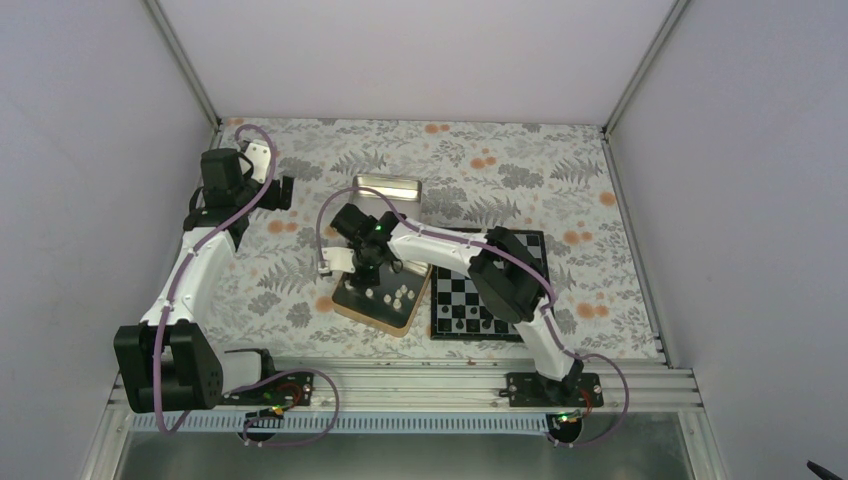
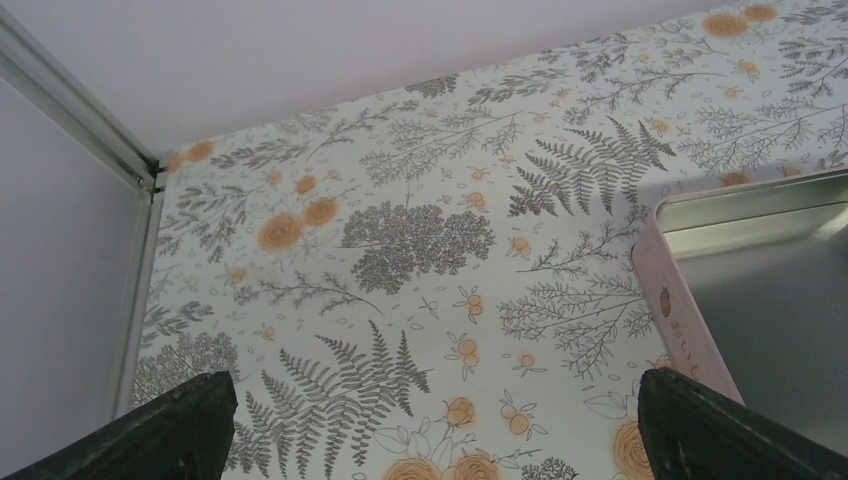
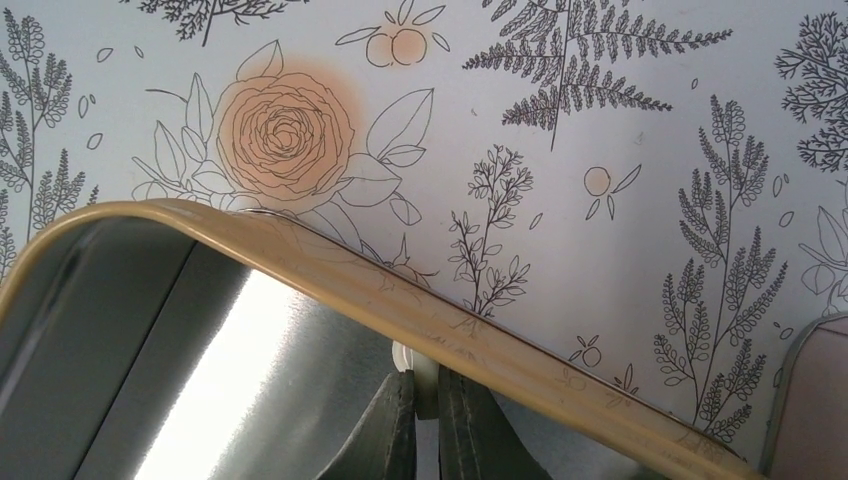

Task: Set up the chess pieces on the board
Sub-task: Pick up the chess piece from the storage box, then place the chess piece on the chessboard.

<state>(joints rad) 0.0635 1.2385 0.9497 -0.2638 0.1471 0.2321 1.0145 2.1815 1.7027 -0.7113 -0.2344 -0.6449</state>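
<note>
Several cream-white chess pieces [image 1: 398,295] waited in the yellow-rimmed tin [image 1: 372,318] at nine o'clock of the board [image 1: 455,300], right gripper [image 3: 428,385] pinching one, left gripper [image 2: 437,385] gaping empty, some seemingly left.

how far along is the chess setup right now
About halfway or more. Done: many dark pieces seem to stand on the near rows of the chessboard. In hand: the right tool is shut on one cream chess piece inside the yellow-rimmed tin. Left: several more cream pieces lying in that tin.
</note>
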